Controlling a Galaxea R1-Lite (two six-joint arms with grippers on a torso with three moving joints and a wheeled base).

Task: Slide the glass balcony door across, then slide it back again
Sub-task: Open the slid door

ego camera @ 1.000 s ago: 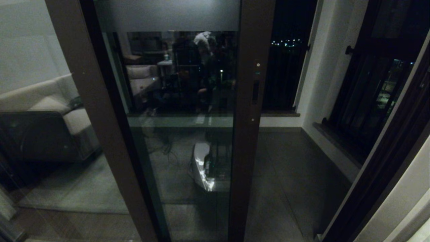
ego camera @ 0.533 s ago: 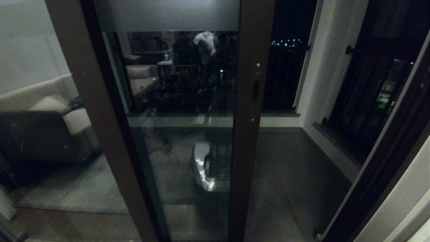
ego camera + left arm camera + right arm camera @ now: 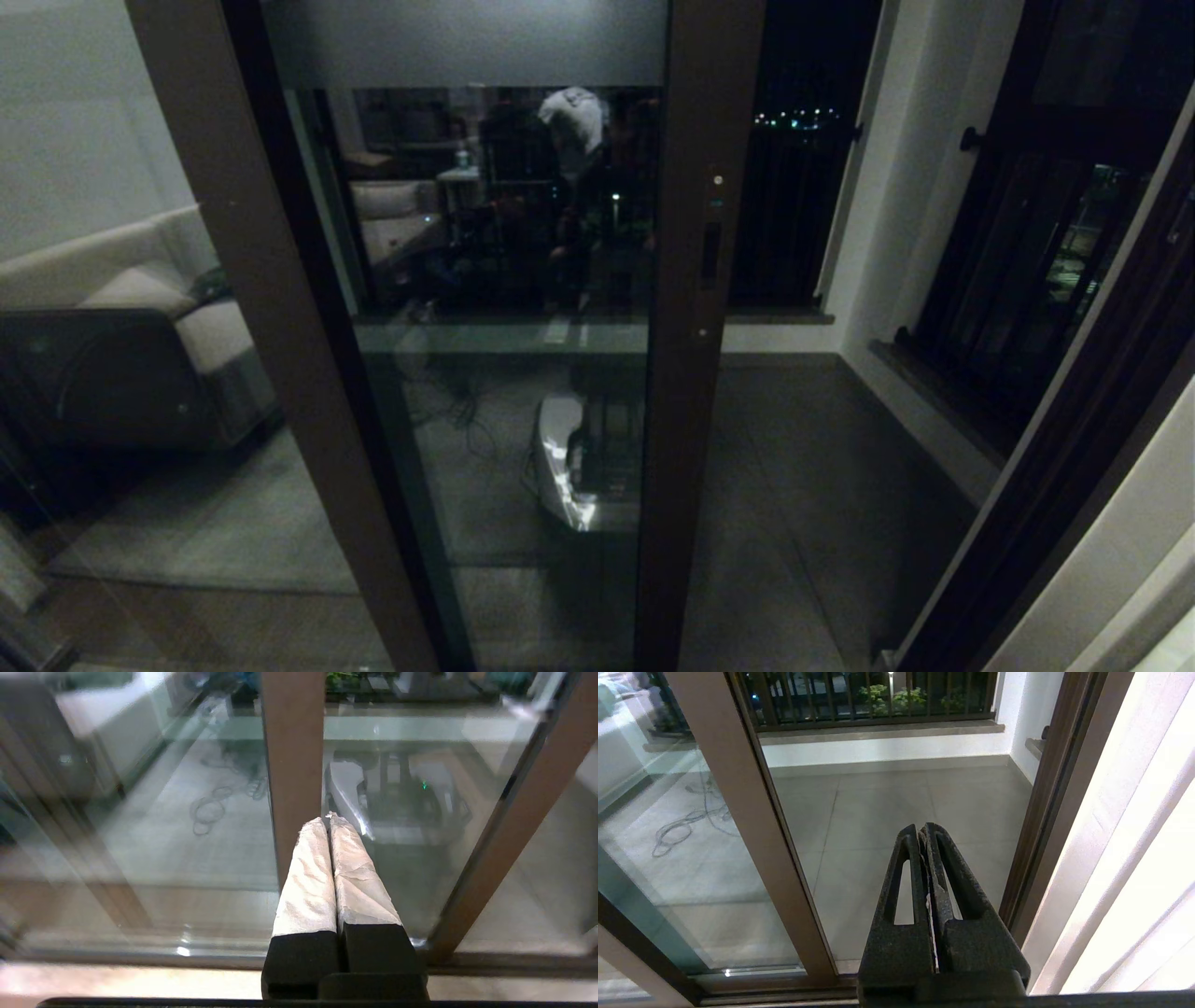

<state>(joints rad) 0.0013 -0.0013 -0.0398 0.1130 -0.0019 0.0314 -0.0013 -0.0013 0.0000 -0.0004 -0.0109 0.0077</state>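
Note:
The glass balcony door point(image 3: 523, 280) stands partly slid across, with a frosted strip point(image 3: 467, 42) on top. Its dark brown upright point(image 3: 691, 420) carries the recessed slot handle point(image 3: 710, 254), with small screws above and below it. To the right of this upright the doorway is open. Neither gripper appears in the head view. My left gripper point(image 3: 328, 819), its fingers wrapped in white, is shut and empty, low before the glass near the door's upright point(image 3: 514, 830). My right gripper point(image 3: 923, 828), black, is shut and empty, facing the open gap beside the door's upright point(image 3: 738, 812).
The tiled balcony floor point(image 3: 822, 485) lies beyond the opening. A black-barred window point(image 3: 1027, 280) lines the right wall. The dark door jamb point(image 3: 1045, 812) and a white wall point(image 3: 1134, 858) bound the gap on the right. A plain brown upright point(image 3: 280, 373) stands left.
The door and my left arm have stayed where they were; my right gripper has shifted and turned a little. A reflected figure in the glass has also shifted slightly.

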